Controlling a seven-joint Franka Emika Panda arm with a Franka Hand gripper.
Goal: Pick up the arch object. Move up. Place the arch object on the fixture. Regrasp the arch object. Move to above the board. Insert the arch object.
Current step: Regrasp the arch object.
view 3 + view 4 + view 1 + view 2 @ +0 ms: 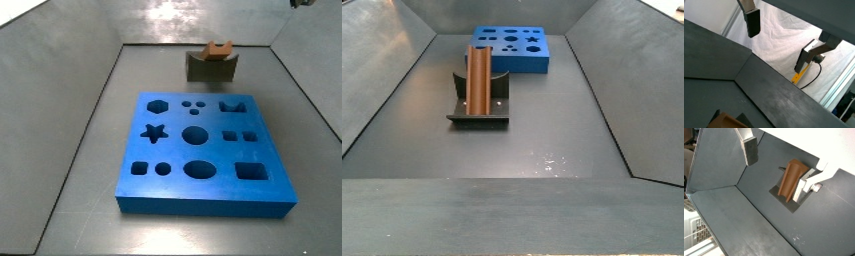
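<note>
Jaws stand wide apart with nothing between them: in both wrist views I see my gripper (784,165) as two flat silver plates with dark pads, one finger (749,150) up near the frame's edge and its partner (811,180) well away from it, and the gap is bare. In a wrist view the long reddish-brown grooved arch object (789,179) lies below that gap, resting on the small dark grey fixture (777,190), and neither pad touches it, so I read the gripper as hanging above the piece, clear of it. In another wrist view the fingers (753,22) frame only grey wall and a white sheet beyond, and a sliver of the orange bar (725,121) shows at the corner. From a side view the arch object (478,82) lies lengthwise on the fixture (480,117), running toward the large bright blue board with shaped cutouts (512,48), which sits just behind it on the dark grey bench floor (543,140). From the opposite side view the board (201,150) is in front, the fixture (211,68) behind it near the back wall, and the end of the bar (217,47) pokes up from its notch; the gripper itself I cannot make out in either side view.
</note>
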